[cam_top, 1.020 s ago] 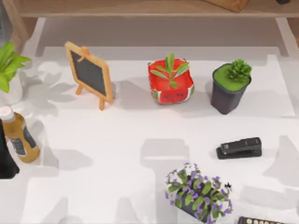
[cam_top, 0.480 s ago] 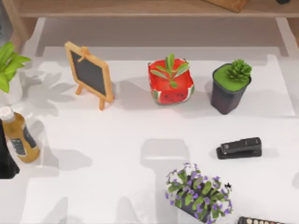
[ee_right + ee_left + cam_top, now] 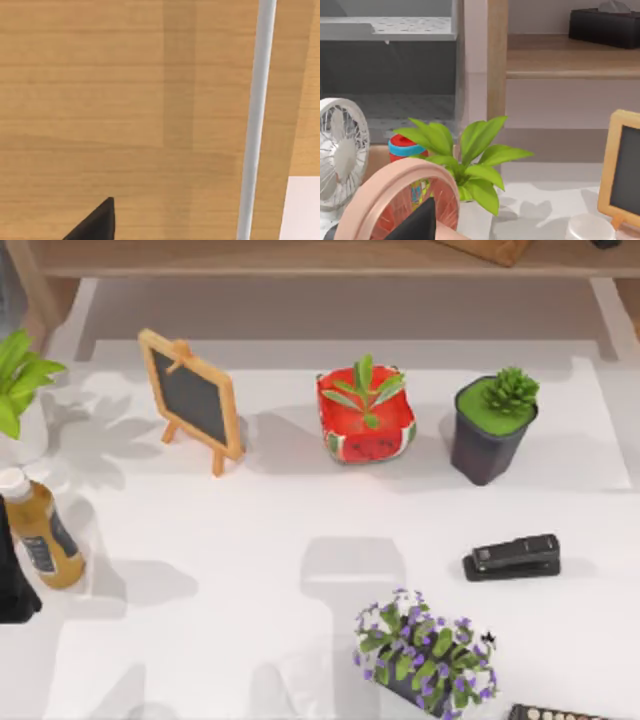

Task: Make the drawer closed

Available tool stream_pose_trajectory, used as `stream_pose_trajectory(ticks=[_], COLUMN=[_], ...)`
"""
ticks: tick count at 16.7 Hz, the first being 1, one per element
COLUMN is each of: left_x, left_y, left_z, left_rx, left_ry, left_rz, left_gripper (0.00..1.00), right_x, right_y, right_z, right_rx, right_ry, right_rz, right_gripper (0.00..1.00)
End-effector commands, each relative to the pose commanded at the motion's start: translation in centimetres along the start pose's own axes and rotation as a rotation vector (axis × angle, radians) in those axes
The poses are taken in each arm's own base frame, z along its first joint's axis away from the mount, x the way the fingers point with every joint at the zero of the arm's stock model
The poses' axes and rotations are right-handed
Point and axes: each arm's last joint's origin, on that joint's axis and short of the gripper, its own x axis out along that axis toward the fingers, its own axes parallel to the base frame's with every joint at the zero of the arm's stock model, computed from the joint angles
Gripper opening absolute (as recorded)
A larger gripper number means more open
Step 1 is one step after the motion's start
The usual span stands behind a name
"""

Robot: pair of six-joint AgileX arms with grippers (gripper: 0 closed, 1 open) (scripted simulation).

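Wooden drawer (image 3: 125, 100) fronts right hand (image 3: 92, 222) (close).

A white counter (image 3: 250, 550) is crossed by soft grey shadows. A wooden shelf (image 3: 300, 258) is set along its far edge. Beside a wooden post (image 3: 497, 60), grey perforated panels (image 3: 390, 27) are seen.

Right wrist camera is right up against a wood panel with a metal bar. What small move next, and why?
Probably ease the right gripper's fingertip straight forward onto the wooden drawer front. That panel sits close ahead in the right wrist view, with the pale bar handle off to one side, so a short push on the flat wood seems likeliest to shut it. Contact isn't confirmed.
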Motion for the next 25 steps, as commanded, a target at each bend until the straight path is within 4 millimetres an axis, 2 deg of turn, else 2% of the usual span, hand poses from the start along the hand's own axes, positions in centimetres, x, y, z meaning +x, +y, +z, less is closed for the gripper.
stream_pose_trajectory(ticks=[5, 10, 14, 25], left_x=[0.0, 0.0, 0.0, 0.0], left_y=[0.0, 0.0, 0.0, 0.0], left_z=[0.0, 0.0, 0.0, 0.0], left_rx=[0.000, 0.000, 0.000, 0.000], left_ry=[0.000, 0.000, 0.000, 0.000], left_rz=[0.000, 0.000, 0.000, 0.000], left_gripper=[1.00, 1.00, 1.00, 1.00], right_x=[0.1, 2.4, 2.5, 2.5], right_y=[0.0, 0.0, 0.0, 0.0], right_z=[0.1, 0.0, 0.0, 0.0], right_rx=[0.002, 0.000, 0.000, 0.000], right_ry=[-0.003, 0.000, 0.000, 0.000], right_rz=[0.001, 0.000, 0.000, 0.000], right_gripper=[1.00, 1.00, 1.00, 0.17])
